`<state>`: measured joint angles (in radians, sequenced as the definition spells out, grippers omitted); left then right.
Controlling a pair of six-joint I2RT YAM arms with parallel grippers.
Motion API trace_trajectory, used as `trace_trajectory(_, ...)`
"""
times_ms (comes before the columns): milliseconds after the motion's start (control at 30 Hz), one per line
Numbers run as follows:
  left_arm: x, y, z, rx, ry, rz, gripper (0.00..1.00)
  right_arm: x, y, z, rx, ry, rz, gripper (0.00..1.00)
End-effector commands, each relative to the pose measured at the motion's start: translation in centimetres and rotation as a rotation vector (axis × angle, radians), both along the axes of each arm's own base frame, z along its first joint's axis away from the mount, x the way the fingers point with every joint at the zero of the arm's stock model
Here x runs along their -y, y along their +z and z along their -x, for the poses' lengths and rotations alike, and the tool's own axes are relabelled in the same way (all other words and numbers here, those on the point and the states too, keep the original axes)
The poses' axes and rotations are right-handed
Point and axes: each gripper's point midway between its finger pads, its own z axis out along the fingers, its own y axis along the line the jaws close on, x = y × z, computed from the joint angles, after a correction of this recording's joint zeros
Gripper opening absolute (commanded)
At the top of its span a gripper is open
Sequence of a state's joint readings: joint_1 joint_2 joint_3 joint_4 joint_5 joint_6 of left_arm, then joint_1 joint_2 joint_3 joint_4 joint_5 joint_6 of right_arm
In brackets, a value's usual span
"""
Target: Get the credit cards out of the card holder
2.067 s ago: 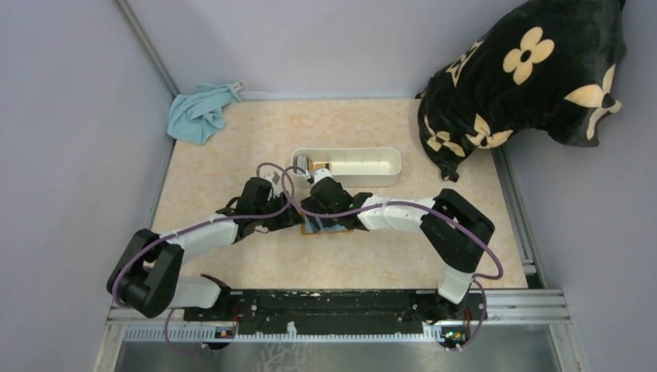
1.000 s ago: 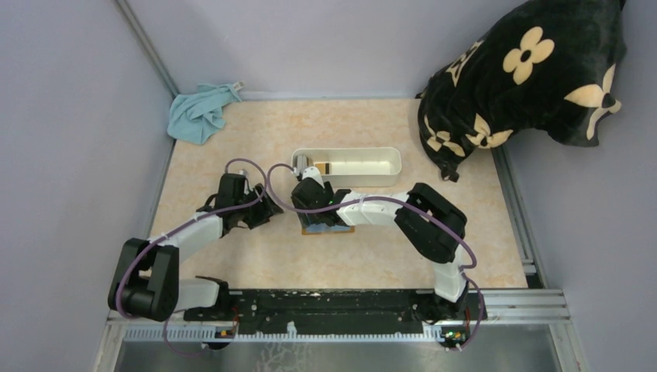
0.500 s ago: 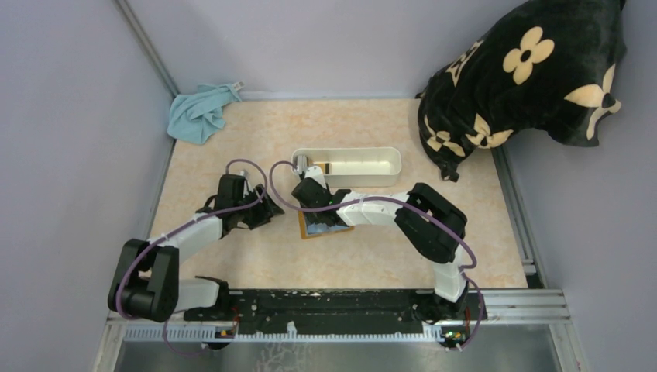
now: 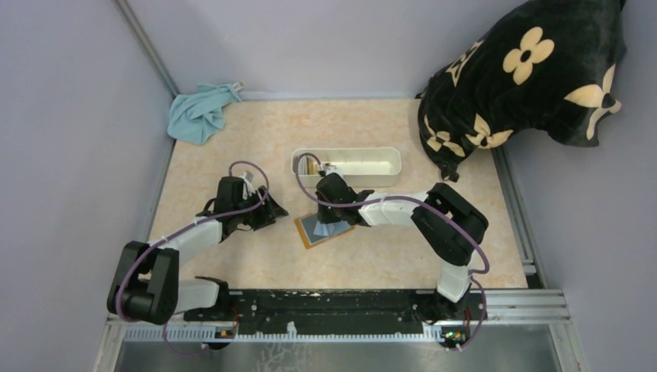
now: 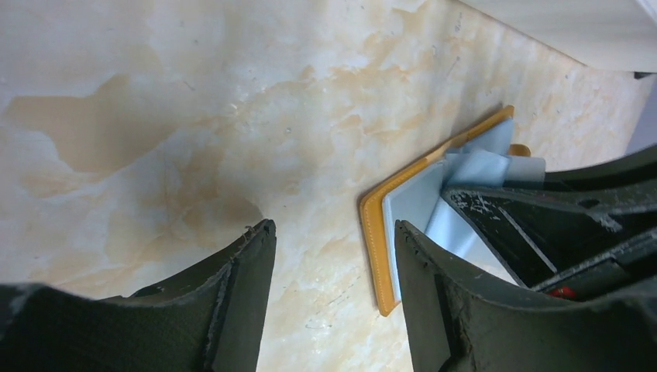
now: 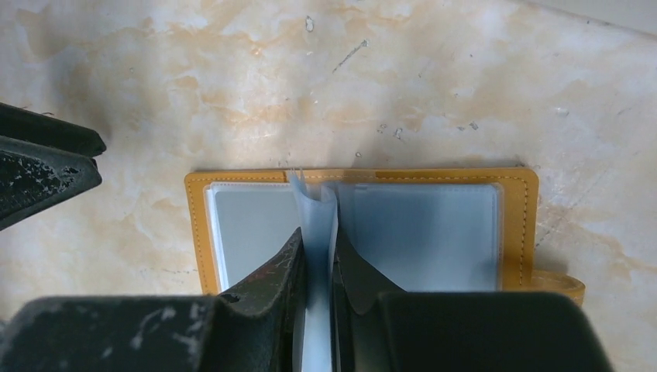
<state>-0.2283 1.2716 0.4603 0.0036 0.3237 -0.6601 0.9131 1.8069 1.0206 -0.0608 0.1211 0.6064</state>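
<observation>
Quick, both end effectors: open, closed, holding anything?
Left end effector: open, empty, over the table beside the card holder.
Right end effector: closed on a pale blue-grey leaf standing up from the card holder.

Bare tabletop (image 4: 349,267) lies free on the near side of the card holder (image 4: 310,232). The white tray (image 4: 372,180) stands close behind it. The right gripper (image 6: 316,242), pinching a clear sleeve (image 6: 314,205), covers the holder's middle, and the spread left gripper (image 5: 333,232) crowds its left edge
</observation>
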Motion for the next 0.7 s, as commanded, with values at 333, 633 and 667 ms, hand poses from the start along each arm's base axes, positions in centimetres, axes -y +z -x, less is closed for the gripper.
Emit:
trace_trajectory(333, 5.5, 4.5, 0.7, 0.155, -0.239, 0.244, 0.00, -3.5, 3.9, 1.5, -0.133, 0.106, -0.445, 0.14)
trace_trajectory(633, 9.8, 2.3, 2.8, 0.070, -0.324, 0.240, 0.00, -3.6, 4.5, 1.7, -0.134, 0.130, -0.497, 0.13)
trace_trajectory(667, 10.2, 1.9, 3.1, 0.051, -0.332, 0.240, 0.00, -3.7, 4.6, 1.7, -0.133, 0.132, -0.502, 0.13)
